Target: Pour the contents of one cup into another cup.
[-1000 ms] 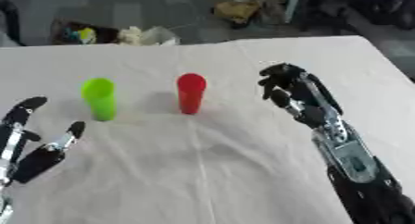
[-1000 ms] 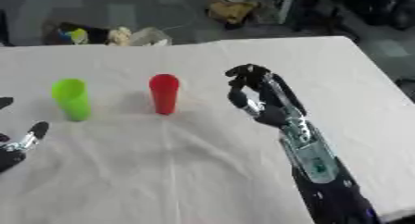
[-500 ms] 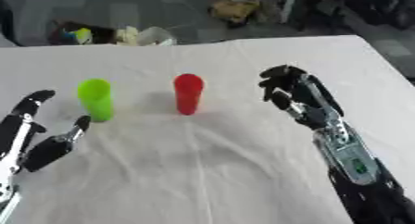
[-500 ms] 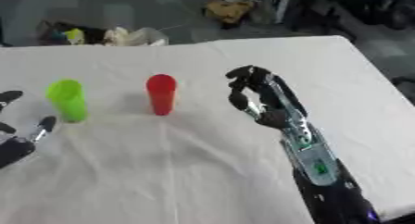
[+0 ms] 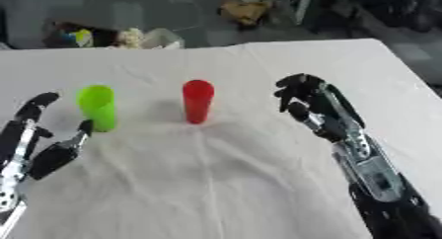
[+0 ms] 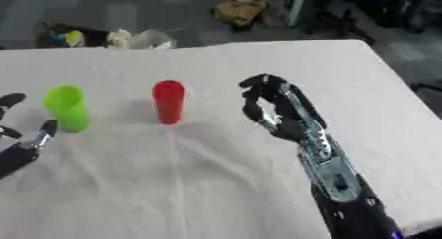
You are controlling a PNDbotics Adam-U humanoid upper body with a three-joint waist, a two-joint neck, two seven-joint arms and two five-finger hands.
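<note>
A green cup (image 5: pixel 97 107) and a red cup (image 5: pixel 198 100) stand upright side by side on the white cloth (image 5: pixel 224 179), the green one to the left. My left hand (image 5: pixel 36 141) is open just left of and below the green cup, its thumb close to the cup's base without holding it. My right hand (image 5: pixel 313 108) hovers right of the red cup, a hand's width away, with relaxed, slightly bent fingers and nothing in it. What the cups contain is hidden.
The cloth-covered table's far edge (image 5: pixel 216 46) runs across the top. Beyond it, on the floor, lie bags and clutter (image 5: pixel 112 36) and dark equipment (image 5: pixel 388 8). The table's right edge (image 5: pixel 413 75) slants near my right arm.
My left hand has lowered slightly and moved right, closer to the green cup. My right hand has barely moved. The cups stand as before.
</note>
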